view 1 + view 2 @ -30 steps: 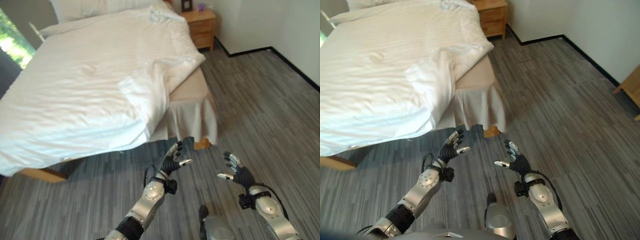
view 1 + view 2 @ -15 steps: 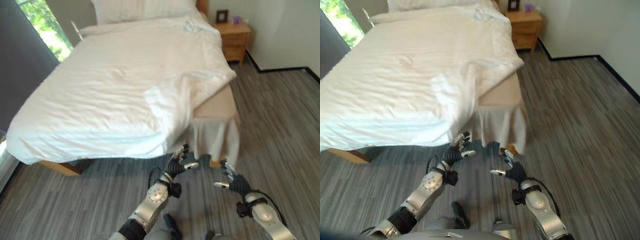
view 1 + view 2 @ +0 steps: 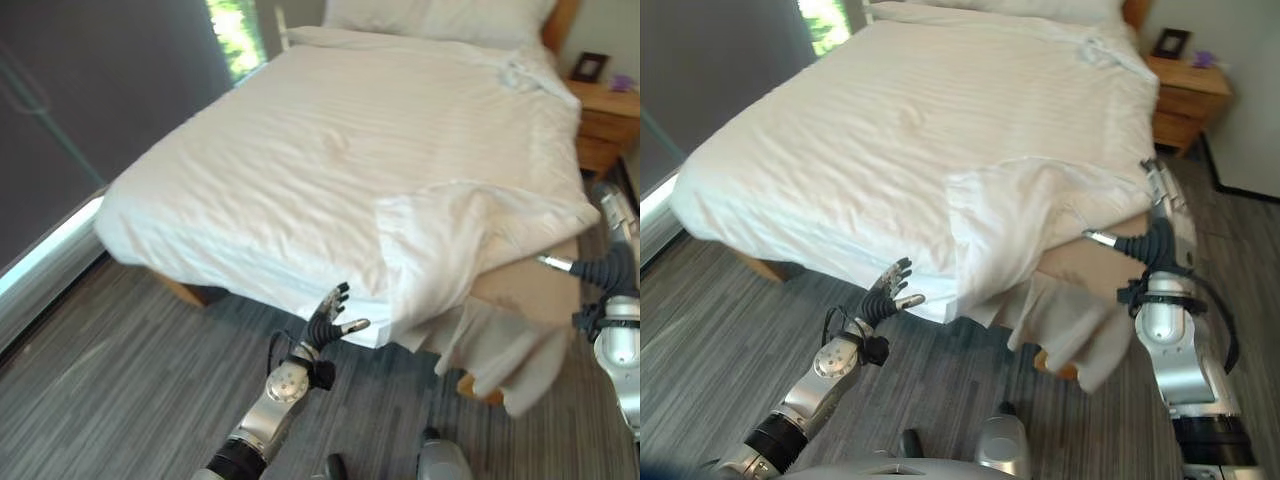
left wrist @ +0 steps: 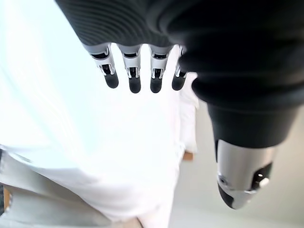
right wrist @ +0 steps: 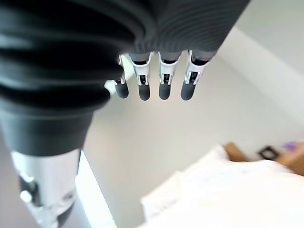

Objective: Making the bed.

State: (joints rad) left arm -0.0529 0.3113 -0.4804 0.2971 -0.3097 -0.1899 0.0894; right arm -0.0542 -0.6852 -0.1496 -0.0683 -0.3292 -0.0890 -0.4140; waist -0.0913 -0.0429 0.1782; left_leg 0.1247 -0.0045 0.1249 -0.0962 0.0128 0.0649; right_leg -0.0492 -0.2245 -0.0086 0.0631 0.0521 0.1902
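Both hands, left hand (image 3: 888, 292) and right hand (image 3: 1158, 232), are hanging released; best gripping the rumpled white striped duvet (image 3: 1000, 215) at the bed's foot corner.

A wooden nightstand (image 3: 1188, 100) is standing beside the head of the bed, against the pale wall, carrying a small dark picture frame (image 3: 1169, 43) and a little purple object (image 3: 1205, 59). Grey striped flooring (image 3: 120, 390) is spreading around it all. Along the far side, a dark curtain (image 3: 90, 110) is hanging, with bright green daylight (image 3: 232, 35) showing past its edge
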